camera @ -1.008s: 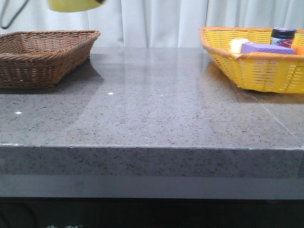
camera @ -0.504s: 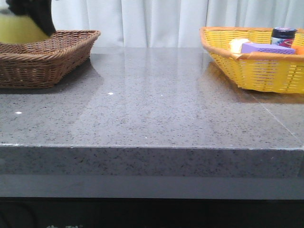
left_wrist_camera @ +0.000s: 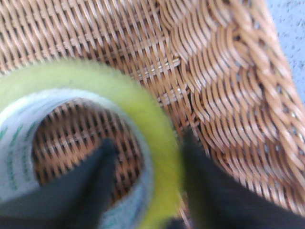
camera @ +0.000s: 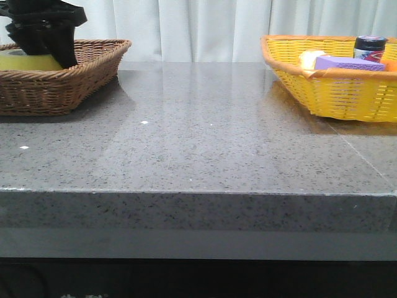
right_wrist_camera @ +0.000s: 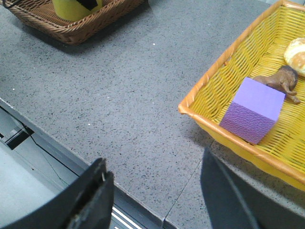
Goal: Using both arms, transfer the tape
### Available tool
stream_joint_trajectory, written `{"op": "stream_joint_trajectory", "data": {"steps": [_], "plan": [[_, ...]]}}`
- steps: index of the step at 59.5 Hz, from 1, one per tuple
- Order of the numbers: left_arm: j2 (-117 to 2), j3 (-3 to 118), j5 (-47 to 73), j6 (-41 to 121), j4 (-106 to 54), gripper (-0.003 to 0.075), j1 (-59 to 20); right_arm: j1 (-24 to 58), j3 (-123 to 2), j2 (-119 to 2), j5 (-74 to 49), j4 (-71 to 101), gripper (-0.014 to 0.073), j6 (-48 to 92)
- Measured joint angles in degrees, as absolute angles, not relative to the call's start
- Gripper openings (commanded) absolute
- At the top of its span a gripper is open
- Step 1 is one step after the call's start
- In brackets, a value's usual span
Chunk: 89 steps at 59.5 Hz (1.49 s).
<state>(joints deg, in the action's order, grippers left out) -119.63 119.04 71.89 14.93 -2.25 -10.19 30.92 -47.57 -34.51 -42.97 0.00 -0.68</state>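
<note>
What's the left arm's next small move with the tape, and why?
Probably finish opening the left claw. The tape already sits low inside the brown wicker basket, with the weave showing through its core; one finger is inside the core and one outside, no longer pinching the wall. The right claw is open and empty, over the table edge near the yellow basket.

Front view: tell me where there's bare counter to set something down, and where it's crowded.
The grey counter is bare between the brown basket and the yellow basket, forward to its front edge. Crowded: the brown basket holds the tape and the opening left pincer; the yellow basket holds a purple block and other items.
</note>
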Motion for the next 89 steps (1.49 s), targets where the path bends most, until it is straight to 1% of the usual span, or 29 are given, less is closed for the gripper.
{"op": "stream_joint_trajectory", "data": {"steps": [24, 34, 45, 52, 62, 77, 89], "plan": [[-117.91, 119.04, 71.77, 10.68, -2.25, 0.0526, -10.19, 30.92, -47.57, -34.51, -42.97, 0.0, 0.0435, -0.68], [-113.64, 119.04, 71.77, 8.65, -3.3, 0.0526, -10.19, 30.92, -47.57, -34.51, -42.97, 0.0, 0.0435, -0.68], [-107.92, 118.93, 71.87, 6.88, -9.62, 0.0526, -10.19, 30.92, -47.57, -34.51, -42.97, 0.0, 0.0435, -0.68], [-103.78, 117.39, 71.87, 6.64, -10.86, 0.0526, -11.11, 30.92, -47.57, -34.51, -42.97, 0.0, 0.0435, -0.68], [-97.16, 111.23, 71.97, 6.44, -10.74, 0.0526, -14.26, 30.92, -47.57, -34.51, -42.97, 0.0, 0.0435, -0.68], [-86.71, 96.76, 72.09, 6.44, -8.57, 0.0526, -19.86, 30.92, -47.57, -34.51, -42.97, 0.0, 0.0435, -0.68], [-76.75, 84.57, 72.09, 6.44, -8.34, 0.0525, -21.19, 30.92, -47.57, -34.51, -42.97, 0.0, 0.0435, -0.68]]}}
